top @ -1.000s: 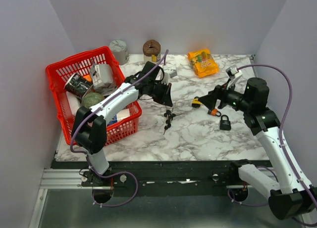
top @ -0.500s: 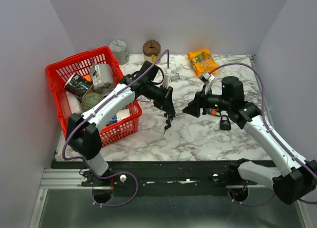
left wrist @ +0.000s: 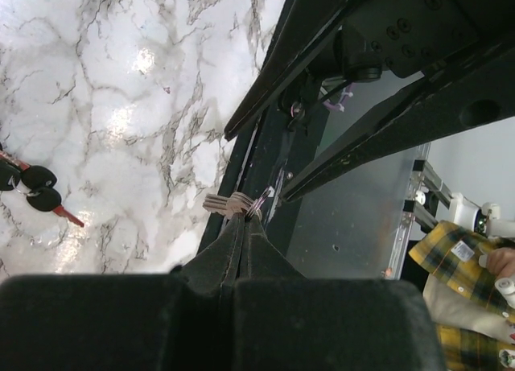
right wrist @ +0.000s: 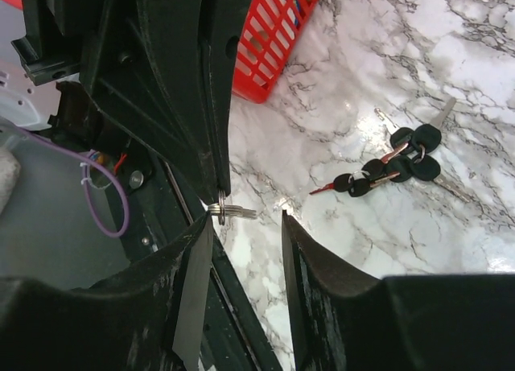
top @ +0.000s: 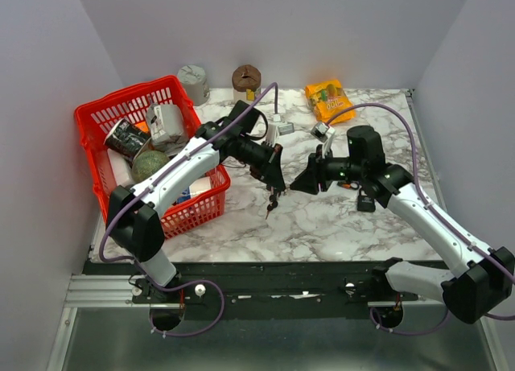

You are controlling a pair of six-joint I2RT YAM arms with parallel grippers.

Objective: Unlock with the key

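My left gripper (top: 278, 176) is shut on a ring of small silver keys (left wrist: 233, 202) and holds them above the marble table. My right gripper (top: 296, 183) faces it from the right, open. In the right wrist view the silver keys (right wrist: 233, 212) jut from the left gripper's tips just ahead of my right gripper (right wrist: 246, 220), close to its left finger (right wrist: 197, 250). A bunch of black-headed keys (top: 273, 200) lies on the table below both grippers. A black padlock (top: 365, 203) lies by the right forearm, partly hidden.
A red basket (top: 88, 117) full of items stands at the left. An orange snack bag (top: 329, 100), a brown object (top: 246, 77) and a grey tin (top: 193, 80) sit along the back. The table's front edge and metal frame lie in front of the grippers.
My right arm has swung left from the padlock area up to the left gripper, and its jaws have narrowed. The left gripper has kept its hold on the silver keys and shifted slightly right.
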